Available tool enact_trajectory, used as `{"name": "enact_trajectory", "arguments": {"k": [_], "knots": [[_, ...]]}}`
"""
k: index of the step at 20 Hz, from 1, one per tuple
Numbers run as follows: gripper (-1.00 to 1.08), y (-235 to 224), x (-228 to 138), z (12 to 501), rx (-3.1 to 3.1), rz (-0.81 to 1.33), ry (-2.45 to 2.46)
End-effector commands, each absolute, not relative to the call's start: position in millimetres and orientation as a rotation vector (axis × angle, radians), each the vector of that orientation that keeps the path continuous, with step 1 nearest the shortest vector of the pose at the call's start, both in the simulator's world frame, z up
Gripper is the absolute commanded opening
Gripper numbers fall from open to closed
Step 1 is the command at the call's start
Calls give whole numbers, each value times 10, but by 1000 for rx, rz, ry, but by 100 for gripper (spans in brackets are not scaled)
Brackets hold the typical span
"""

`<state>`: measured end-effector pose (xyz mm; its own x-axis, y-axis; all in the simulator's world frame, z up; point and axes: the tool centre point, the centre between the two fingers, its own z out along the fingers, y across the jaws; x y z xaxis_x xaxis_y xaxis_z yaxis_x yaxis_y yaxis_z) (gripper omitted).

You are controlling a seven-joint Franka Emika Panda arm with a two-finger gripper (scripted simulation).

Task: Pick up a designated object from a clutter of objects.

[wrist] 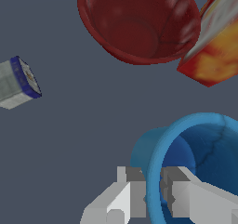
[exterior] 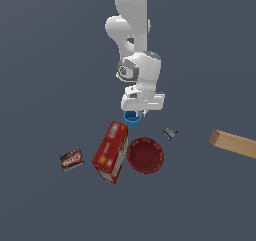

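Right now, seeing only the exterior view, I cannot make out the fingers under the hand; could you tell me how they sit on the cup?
Observer: In the wrist view the gripper straddles the rim of the cup, with one finger inside and one outside the wall.
Operator: Thank you. Is the wall pinched yet?
Observer: The fingers lie close on both sides of the wall, but I cannot tell whether they press it.
Operator: Is anything inside the cup?
Observer: The part of its inside that shows is bare blue; the inner finger hides the rest.
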<state>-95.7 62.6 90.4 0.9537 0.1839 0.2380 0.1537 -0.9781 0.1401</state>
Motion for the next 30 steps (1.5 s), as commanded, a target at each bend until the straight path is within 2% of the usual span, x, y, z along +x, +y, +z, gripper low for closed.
{"name": "enact_trajectory", "arguments": {"k": [1,17,30], "knots": [[-100,646,-915,975,2986,383,260],[-100,829,-604,1536,2992,378,263],[-100,1105,-134,2379,3000,378,268]]}}
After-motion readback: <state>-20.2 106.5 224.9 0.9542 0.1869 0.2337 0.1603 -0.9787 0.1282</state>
